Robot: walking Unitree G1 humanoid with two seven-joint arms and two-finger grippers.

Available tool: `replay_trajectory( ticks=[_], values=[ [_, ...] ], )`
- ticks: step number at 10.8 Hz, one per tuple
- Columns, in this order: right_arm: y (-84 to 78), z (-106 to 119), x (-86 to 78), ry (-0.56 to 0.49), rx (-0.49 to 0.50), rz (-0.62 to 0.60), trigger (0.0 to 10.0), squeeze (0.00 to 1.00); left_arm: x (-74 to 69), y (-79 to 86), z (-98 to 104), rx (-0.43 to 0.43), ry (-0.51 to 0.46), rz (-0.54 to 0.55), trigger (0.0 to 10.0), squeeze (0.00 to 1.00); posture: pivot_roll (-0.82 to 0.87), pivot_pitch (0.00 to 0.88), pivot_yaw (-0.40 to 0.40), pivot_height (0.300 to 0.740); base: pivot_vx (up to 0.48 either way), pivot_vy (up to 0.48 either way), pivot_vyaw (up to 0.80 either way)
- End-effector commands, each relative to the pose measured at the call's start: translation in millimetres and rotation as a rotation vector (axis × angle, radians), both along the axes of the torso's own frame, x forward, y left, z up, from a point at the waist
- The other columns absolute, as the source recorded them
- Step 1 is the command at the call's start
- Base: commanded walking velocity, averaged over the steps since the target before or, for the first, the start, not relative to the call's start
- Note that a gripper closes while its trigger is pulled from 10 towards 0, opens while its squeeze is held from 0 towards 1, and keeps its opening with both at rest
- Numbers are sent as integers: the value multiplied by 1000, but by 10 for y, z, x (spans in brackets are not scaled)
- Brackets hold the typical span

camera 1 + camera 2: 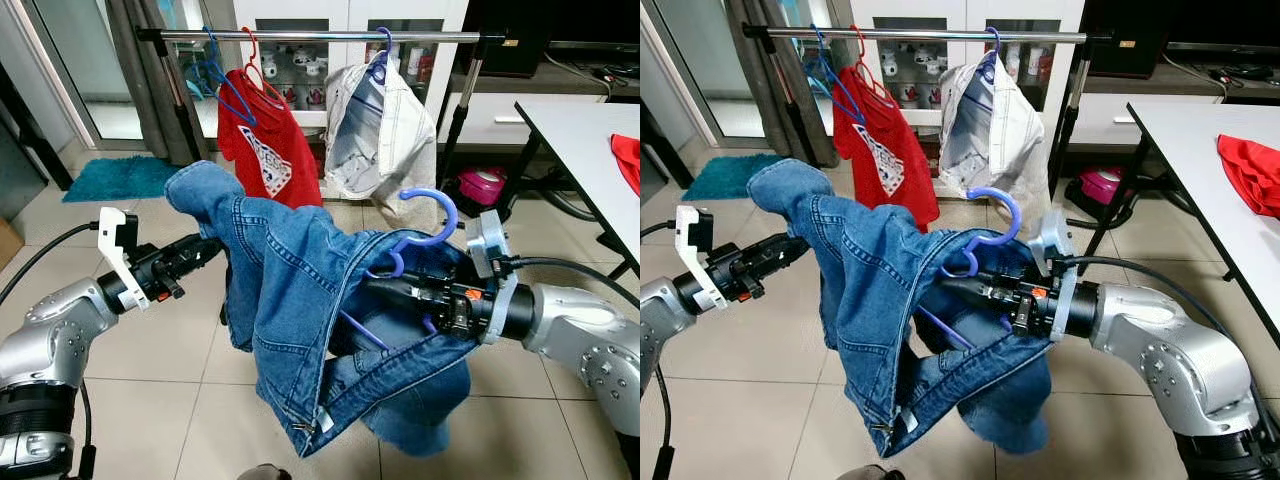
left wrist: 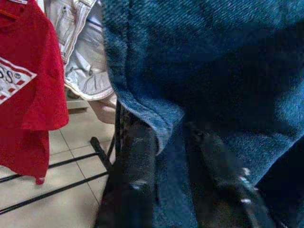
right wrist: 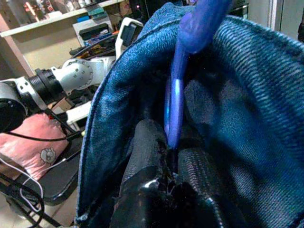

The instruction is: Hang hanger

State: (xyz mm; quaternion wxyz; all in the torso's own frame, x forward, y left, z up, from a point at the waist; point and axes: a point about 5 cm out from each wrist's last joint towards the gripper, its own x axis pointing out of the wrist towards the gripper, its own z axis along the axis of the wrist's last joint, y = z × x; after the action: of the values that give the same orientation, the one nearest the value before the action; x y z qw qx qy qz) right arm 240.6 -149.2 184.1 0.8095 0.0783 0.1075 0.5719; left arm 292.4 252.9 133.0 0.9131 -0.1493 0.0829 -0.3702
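- One blue denim jacket was draped between the two end effectors, left end effector and right end effector.
- One purple hanger sat at the right end effector.
- Beyond both end effectors, one rail carried two garments: one red shirt, one pale jacket.
- One red cloth lay on the worktop.
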Motion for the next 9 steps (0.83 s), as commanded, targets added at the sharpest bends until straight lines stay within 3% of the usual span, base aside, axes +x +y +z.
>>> replay_trajectory(
  ticks=[1,6,8,9],
  values=[
    [-13,79,-22,-29,16,-1,10000,0,32,-2,60,-15,-27,-4,0,0,-141,0,73,740,0,0,0],
    [-10,69,-46,-26,23,-17,10000,0,83,13,73,-107,-71,80,0,0,-149,0,77,740,0,0,0],
    [-15,67,-40,-25,20,-27,10000,0,144,144,107,-145,-124,255,0,0,-148,0,73,740,0,0,0],
    [-18,66,-32,-24,19,-35,10000,0,159,307,81,-135,-128,417,0,0,-146,0,71,740,0,0,0]
  ],
)
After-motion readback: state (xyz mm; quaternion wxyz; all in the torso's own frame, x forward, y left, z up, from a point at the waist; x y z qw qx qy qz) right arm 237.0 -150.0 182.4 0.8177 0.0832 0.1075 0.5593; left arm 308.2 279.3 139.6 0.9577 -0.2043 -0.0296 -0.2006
